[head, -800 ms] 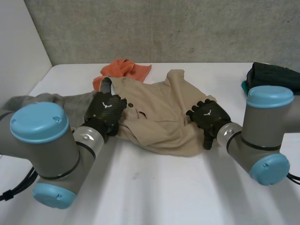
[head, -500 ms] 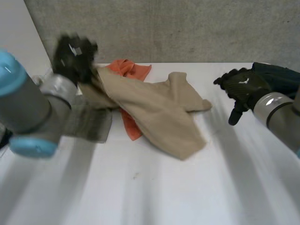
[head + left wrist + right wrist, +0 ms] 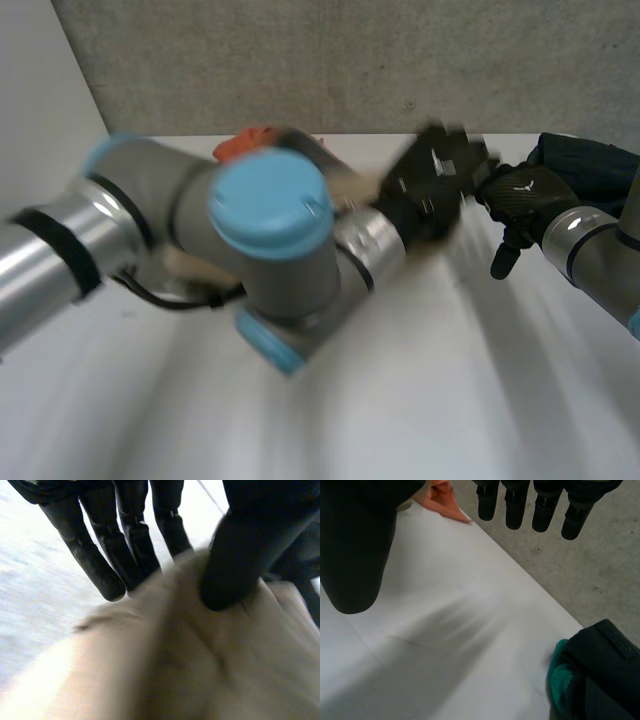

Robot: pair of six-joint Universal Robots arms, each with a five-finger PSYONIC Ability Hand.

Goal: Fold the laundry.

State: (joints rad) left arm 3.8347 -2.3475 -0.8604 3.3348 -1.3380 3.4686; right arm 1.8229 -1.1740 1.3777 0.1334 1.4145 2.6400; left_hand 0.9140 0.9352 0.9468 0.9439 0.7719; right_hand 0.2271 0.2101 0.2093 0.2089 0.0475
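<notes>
A tan garment (image 3: 190, 660) is pinched between the thumb and straight fingers of my left hand (image 3: 125, 545). In the head view my left arm reaches across the table toward the right. My left hand (image 3: 430, 185) is raised beside my right hand (image 3: 522, 195), and the arm hides most of the garment. My right hand (image 3: 350, 545) hovers above the white table (image 3: 445, 630) with straight fingers and nothing in it.
An orange cloth (image 3: 240, 145) lies at the back of the table, also seen as an orange cloth (image 3: 442, 500) past my right thumb. A dark garment (image 3: 590, 165) with a teal piece (image 3: 562, 677) sits at the far right. A grey wall stands behind the table.
My left arm has swung from the far left across to the right, carrying the tan garment with it. My right hand has stayed raised at the right.
</notes>
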